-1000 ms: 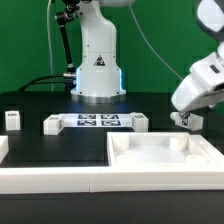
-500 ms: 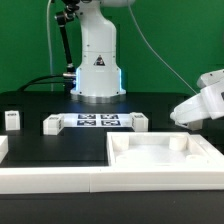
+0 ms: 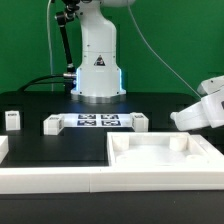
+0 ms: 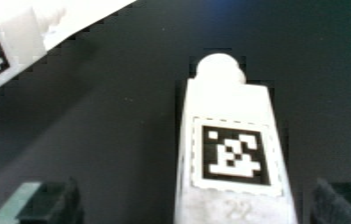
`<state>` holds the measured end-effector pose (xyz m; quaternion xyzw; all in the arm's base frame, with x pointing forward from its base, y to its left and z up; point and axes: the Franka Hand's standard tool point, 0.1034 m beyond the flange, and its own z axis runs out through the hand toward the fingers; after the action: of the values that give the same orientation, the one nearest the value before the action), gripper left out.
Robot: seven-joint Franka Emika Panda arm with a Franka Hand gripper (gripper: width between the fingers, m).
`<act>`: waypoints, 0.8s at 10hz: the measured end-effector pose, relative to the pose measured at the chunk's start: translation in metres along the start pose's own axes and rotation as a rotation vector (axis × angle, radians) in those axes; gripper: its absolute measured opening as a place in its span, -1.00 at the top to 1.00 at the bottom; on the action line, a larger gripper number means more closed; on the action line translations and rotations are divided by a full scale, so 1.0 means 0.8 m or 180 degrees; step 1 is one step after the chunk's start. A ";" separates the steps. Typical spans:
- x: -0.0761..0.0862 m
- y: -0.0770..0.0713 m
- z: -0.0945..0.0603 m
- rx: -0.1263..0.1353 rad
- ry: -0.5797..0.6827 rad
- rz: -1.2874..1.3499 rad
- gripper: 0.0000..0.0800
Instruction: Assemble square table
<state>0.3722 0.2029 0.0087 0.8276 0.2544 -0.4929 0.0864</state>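
White plastic leg (image 4: 232, 120) lies flat on the black desk (image 4: 110, 130) between wide-open jaws that hold nothing; it looks light, stiff and slick, likely best pinched across its 2 long sides near the tag (image 4: 236, 153).

You see a white leg (image 4: 230, 110) between the dark fingers (image 4: 44, 200) of the pincer (image 4: 198, 205), and it carries a black-and-white square tag (image 4: 234, 152). Under the pincer the table (image 3: 30, 105) is black. Just beside the pincer, the square tabletop (image 3: 160, 158) is white with a black-and-white tag. Farther off, the marker board (image 3: 97, 121) shows black-and-white tags, and the white robot base (image 3: 98, 60) glows blue low down.
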 end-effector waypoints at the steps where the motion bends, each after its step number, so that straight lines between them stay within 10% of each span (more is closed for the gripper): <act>1: 0.001 -0.001 0.001 -0.0002 0.0000 -0.0005 -0.62; 3: 0.002 -0.003 0.004 -0.0009 -0.0016 -0.0014 -0.62; 5: 0.002 -0.003 0.005 -0.0008 -0.0020 -0.0013 0.04; 8: 0.003 -0.003 0.005 -0.0008 -0.0019 -0.0013 0.27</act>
<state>0.3686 0.2041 0.0052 0.8255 0.2564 -0.4952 0.0872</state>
